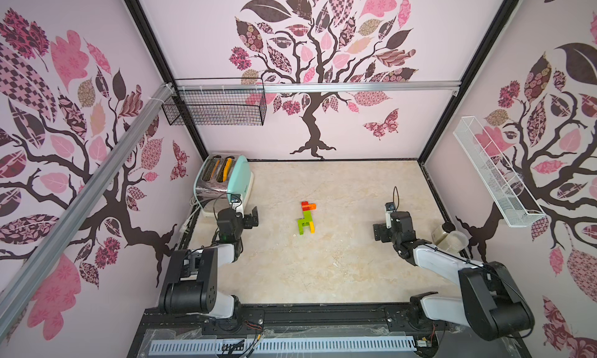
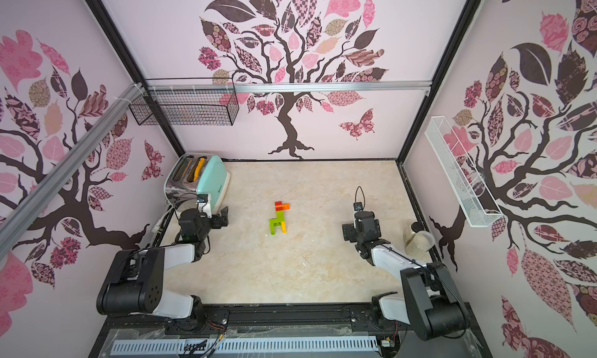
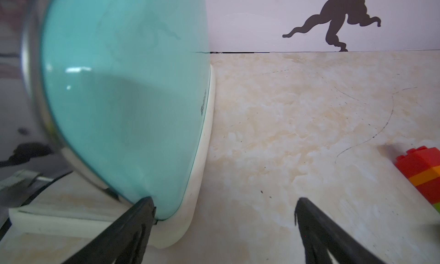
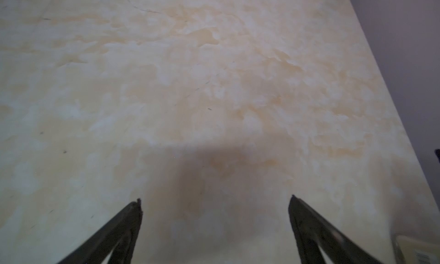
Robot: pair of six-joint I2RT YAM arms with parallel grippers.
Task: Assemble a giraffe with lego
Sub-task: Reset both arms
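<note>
The giraffe (image 1: pixel 306 218) (image 2: pixel 279 219) lies flat on its side mid-table, built of lego: lime-green body and neck, one green and one orange-yellow leg, red-and-orange head pointing to the back. All lego I see is joined in it. Its red-and-orange head (image 3: pixel 421 174) shows at the edge of the left wrist view. My left gripper (image 1: pixel 251 216) (image 2: pixel 221 218) (image 3: pixel 225 203) hangs open, left of the figure beside the toaster, holding nothing. To the figure's right my right gripper (image 1: pixel 379 232) (image 2: pixel 349 233) (image 4: pixel 215 200) is open over bare table.
A mint toaster (image 1: pixel 232 178) (image 3: pixel 123 96) stands at the back left, close to the left fingers. A clear jar (image 1: pixel 452 238) (image 2: pixel 420 241) sits by the right wall behind the right arm. A black wire basket (image 1: pixel 216 104) and a white one (image 1: pixel 497 172) hang on the walls.
</note>
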